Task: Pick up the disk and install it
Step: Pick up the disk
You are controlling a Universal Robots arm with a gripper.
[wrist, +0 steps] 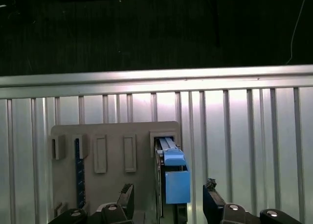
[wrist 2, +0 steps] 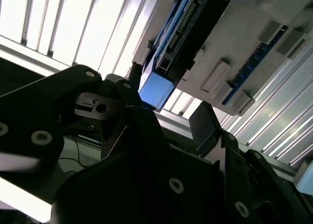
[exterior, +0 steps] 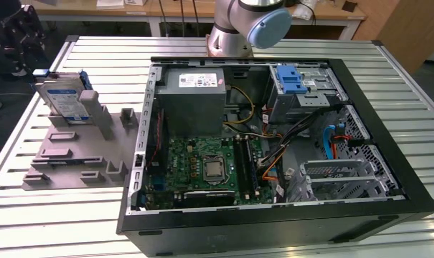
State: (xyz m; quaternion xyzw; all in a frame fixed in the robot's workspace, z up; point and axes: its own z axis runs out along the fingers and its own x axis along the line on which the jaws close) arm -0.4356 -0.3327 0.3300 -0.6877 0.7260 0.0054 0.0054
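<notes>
- The gripper (wrist: 168, 187) hangs over the disk (wrist: 172, 155), and its fingers (wrist: 212, 197) are spread, one on each side of the blue frame, with a gap to the disk on both sides.
- The disk stands on its edge in a slot of a grey holder (wrist: 112, 136); in the exterior view the disk (exterior: 62, 99) is at the far end of the holder (exterior: 73, 156), on the exterior view's left.
- The holder lies on the slatted metal worktop (exterior: 59, 220), just beside an open computer case (exterior: 274, 231).
- Inside the case, a green motherboard (exterior: 210, 166) is at the near side, with a grey power supply (exterior: 191, 105) behind it.
- A metal drive cage with a blue latch (exterior: 300, 83) sits in the far corner, toward the exterior view's right.
- The arm's base (exterior: 238, 27) stands behind the case.
</notes>
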